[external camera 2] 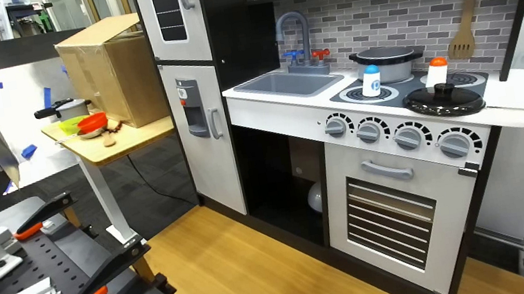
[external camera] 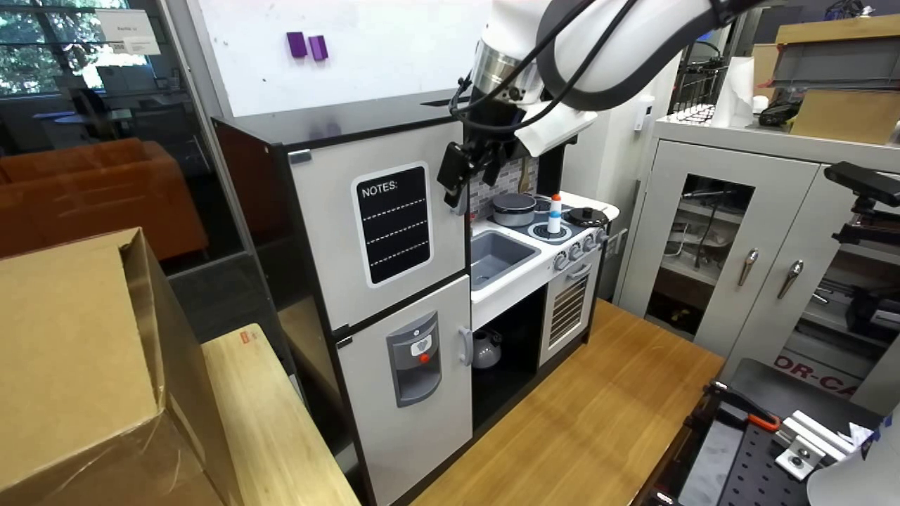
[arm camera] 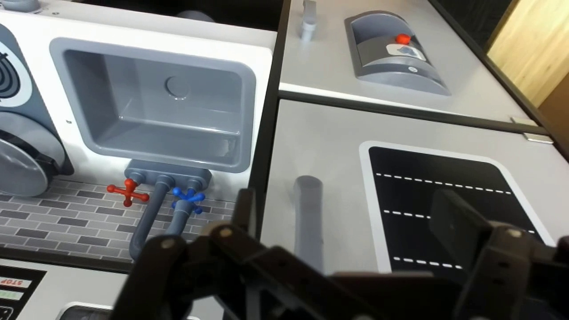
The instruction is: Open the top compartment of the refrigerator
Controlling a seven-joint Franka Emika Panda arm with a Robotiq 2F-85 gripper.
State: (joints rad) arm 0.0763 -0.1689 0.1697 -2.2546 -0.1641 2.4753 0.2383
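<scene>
Hand, black: fingers were spread wide in front of the top compartment; in the wrist view the grey handle lay between them, though whether they touched it could not be told.

Top compartment, upper part of the fridge: white, shut, marked with a black notes panel; its contents were hidden.

Lower door, directly beneath: likewise shut; it carried a grey dispenser with a red button.

Sink, grey, beside the fridge: sunk in a white counter, with a grey tap behind it.

Cubby, black, under the sink: it held a grey kettle.

Stove: it bore a grey pot, contents out of sight; a blue-capped shaker; an orange-capped shaker; and, at the front, a black lid lying flat.

Oven, beneath the stove: shut; its inside was too dim to tell.

Box, cardboard: it stood on a wooden bench, one flap tilted up, contents not visible. Near it were a red bowl, a green bowl and a grey pan.

Cabinet, grey metal: it held assorted goods behind glass, too unclear to itemise.
</scene>
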